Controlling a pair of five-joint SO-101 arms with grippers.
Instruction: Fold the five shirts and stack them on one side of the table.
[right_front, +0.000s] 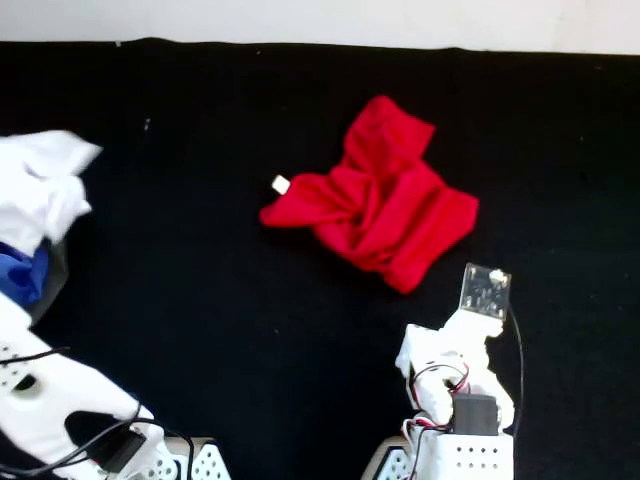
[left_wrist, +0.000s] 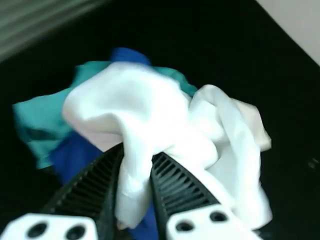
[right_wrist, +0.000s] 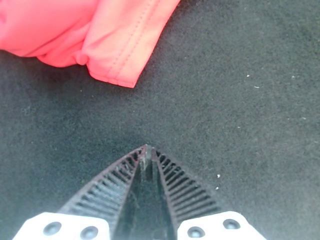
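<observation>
Shirt (left_wrist: 150, 107), white, apparently pinched in left claw (left_wrist: 136, 156)

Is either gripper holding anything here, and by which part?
The left gripper pinches a bunched fold of the crumpled white cloth shirt between its fingers. The right gripper is shut on nothing.
</observation>
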